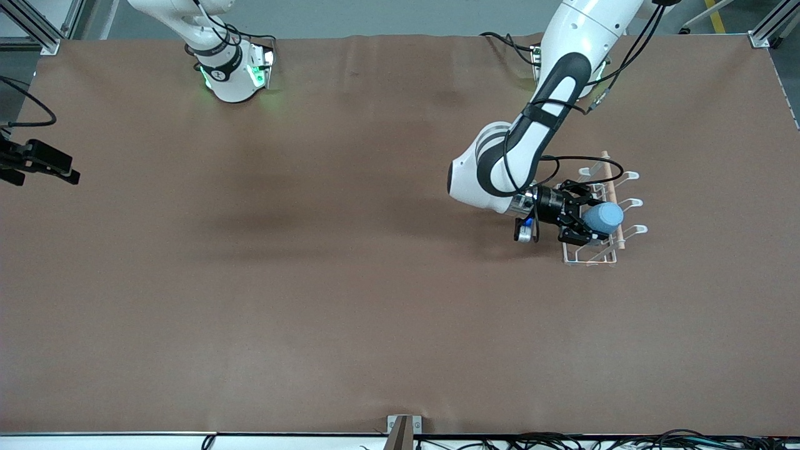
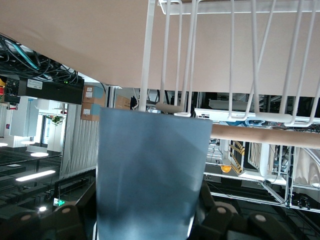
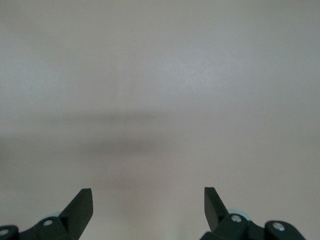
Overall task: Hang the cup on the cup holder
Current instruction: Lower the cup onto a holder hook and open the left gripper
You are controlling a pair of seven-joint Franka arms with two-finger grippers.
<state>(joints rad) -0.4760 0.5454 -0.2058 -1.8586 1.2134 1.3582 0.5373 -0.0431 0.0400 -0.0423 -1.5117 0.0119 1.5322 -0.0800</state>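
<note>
My left gripper (image 1: 590, 220) is shut on the light-blue cup (image 1: 607, 216) and holds it upside down over the white wire cup holder (image 1: 630, 204), level with the middle prong. In the left wrist view the cup (image 2: 152, 170) fills the space between the dark fingers (image 2: 220, 220), and its end reaches the holder's wires (image 2: 232, 60) and wooden dowel (image 2: 265, 135). I cannot tell whether the cup touches a prong. My right gripper (image 1: 37, 164) waits open and empty at the right arm's end of the table; it also shows in the right wrist view (image 3: 148, 200).
The brown table cover (image 1: 350, 281) is bare away from the holder. The holder stands toward the left arm's end of the table. Cables run along the table edge (image 1: 562, 437) nearest the front camera.
</note>
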